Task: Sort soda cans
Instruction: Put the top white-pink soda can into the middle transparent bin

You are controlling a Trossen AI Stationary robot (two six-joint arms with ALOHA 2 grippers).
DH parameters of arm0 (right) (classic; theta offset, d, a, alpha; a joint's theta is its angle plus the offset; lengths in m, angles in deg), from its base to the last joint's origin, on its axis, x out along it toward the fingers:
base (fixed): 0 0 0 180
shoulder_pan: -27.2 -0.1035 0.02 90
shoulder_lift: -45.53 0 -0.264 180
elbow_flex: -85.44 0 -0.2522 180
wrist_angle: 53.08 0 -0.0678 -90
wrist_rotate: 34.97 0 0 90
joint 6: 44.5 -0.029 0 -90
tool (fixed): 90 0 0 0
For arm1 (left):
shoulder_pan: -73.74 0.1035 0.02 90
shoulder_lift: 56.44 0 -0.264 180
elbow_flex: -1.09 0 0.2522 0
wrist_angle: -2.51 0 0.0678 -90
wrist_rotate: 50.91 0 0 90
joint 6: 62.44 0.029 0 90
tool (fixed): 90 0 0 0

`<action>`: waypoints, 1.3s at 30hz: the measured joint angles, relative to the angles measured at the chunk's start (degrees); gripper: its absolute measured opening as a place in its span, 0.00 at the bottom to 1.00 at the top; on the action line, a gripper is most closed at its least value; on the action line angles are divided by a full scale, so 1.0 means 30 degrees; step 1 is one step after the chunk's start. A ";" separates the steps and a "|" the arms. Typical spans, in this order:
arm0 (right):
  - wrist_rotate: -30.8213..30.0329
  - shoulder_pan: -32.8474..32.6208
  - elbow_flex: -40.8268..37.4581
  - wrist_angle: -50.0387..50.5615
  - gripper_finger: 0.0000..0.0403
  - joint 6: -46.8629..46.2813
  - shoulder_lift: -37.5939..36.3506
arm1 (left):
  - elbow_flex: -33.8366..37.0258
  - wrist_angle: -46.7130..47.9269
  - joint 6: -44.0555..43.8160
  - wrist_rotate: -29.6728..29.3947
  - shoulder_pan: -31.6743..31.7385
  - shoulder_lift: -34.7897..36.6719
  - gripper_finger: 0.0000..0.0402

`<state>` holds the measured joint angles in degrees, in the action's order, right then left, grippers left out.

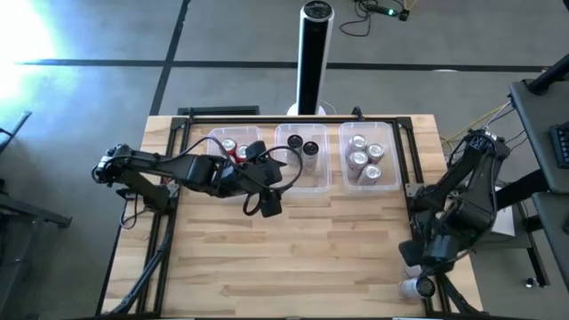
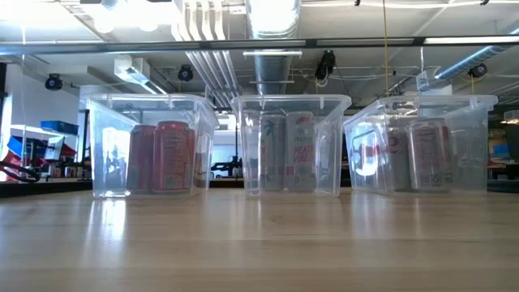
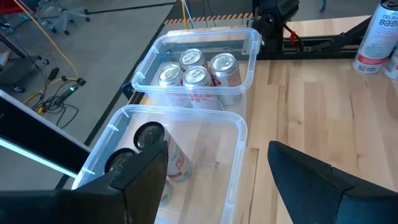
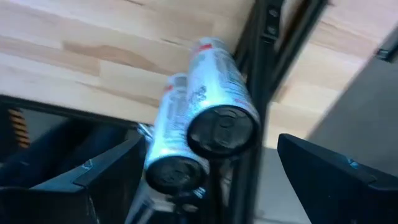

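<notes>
From my station I see a pale butcher-block wooden surface (image 1: 293, 249) with fine plank seams, carrying three clear, thin-walled rectangular plastic tubs in a row along its far edge. The left tub (image 1: 233, 153) holds red-bodied soda cans (image 2: 166, 158), smooth cylinders with silver tops. The middle tub (image 1: 302, 160) holds dark-topped cans (image 1: 302, 145); in the low view their sides read silver-grey with red print. The right tub (image 1: 366, 156) holds four silver-topped cans (image 1: 364, 156) packed close together.

My left claw (image 1: 267, 173) hangs over the gap between the left and middle tubs, its matte black fingers (image 3: 143, 177) spread apart and holding nothing. Past them, the left wrist view looks down into the middle tub, where two cans stand upright side by side.

My right claw (image 1: 422, 258) sits at the near right corner of the surface, beside the black metal frame rail. Its fingers (image 4: 106, 171) are spread wide and empty. Just ahead of them two silver-grey cans (image 4: 205, 118) with red lettering stand upright, touching each other, next to the rail at the surface's edge. In the high view one of them shows at the very corner.
</notes>
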<state>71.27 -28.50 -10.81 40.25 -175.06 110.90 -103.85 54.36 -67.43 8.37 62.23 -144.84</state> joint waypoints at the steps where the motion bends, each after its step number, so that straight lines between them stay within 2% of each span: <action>1: -0.0562 -0.0301 -0.0099 -0.0236 0.89 -0.0571 0.0000 | 0.0000 -0.0007 -0.0007 0.0090 0.0000 0.0000 0.65; 10: -0.0748 -0.1390 -0.1358 -0.1514 0.89 -0.1292 0.0660 | 0.0000 -0.0050 -0.0387 0.0576 0.0000 -0.0007 0.65; 16: 0.0303 -0.1866 -0.2816 -0.2678 0.89 -0.1705 0.0747 | 0.0000 -0.0058 -0.0517 0.0584 0.0000 -0.0007 0.65; 26: 0.0600 -0.1859 -0.5411 -0.6773 0.89 -0.1721 0.0707 | 0.0000 -0.0065 -0.0509 0.0598 0.0000 -0.0007 0.65; 30: 0.0565 -0.1840 -0.5352 -0.6494 0.83 -0.1768 0.0693 | 0.0000 -0.0065 -0.0509 0.0606 0.0000 -0.0007 0.65; 37: -0.0062 -0.1839 -0.4663 -0.5542 0.64 -0.1782 0.0721 | 0.0000 -0.0192 -0.0461 0.0606 0.0000 -0.0007 0.65; 39: -0.0307 -0.1762 -0.4654 -0.5517 0.62 -0.1690 0.0736 | 0.0000 -0.0242 -0.0202 0.0604 0.0000 -0.0007 0.65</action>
<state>70.35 -33.79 -24.77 23.70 -180.13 113.11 -103.85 53.63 -68.04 10.18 62.23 -144.87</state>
